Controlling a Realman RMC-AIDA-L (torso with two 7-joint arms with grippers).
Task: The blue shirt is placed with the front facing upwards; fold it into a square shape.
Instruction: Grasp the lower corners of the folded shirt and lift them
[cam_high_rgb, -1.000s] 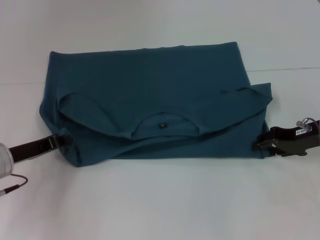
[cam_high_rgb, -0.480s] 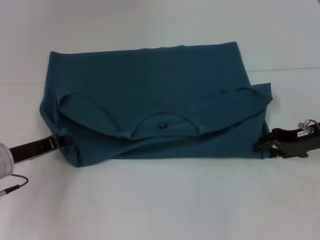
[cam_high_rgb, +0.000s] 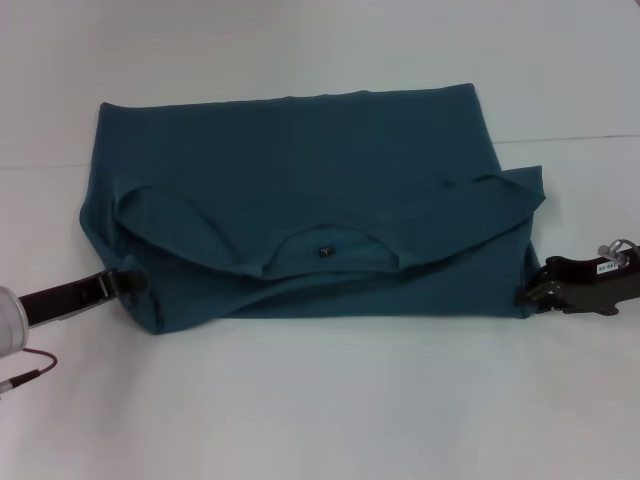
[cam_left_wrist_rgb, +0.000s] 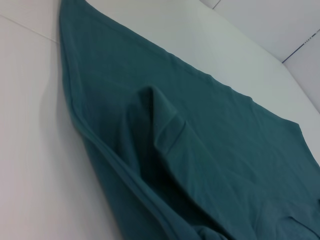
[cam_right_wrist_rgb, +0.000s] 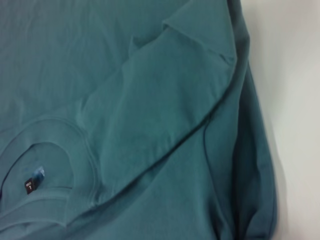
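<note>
The blue shirt (cam_high_rgb: 300, 170) lies on the white table (cam_high_rgb: 330, 400), folded over so that its neckline and small black label (cam_high_rgb: 323, 251) face the near edge, with both sleeves turned in. My left gripper (cam_high_rgb: 122, 283) sits low at the shirt's near left corner, touching the cloth. My right gripper (cam_high_rgb: 524, 294) is on the near right corner. The left wrist view shows only the blue shirt (cam_left_wrist_rgb: 200, 150) with a folded sleeve. In the right wrist view the blue shirt (cam_right_wrist_rgb: 140, 100) fills the picture, label (cam_right_wrist_rgb: 31, 185) included. The chest print is hidden.
A thin dark cable (cam_high_rgb: 25, 372) trails from my left arm at the near left. A seam in the tabletop (cam_high_rgb: 570, 138) runs behind the shirt on the right.
My right gripper has slid a little to the right. My left gripper has not moved. The shirt has stayed put.
</note>
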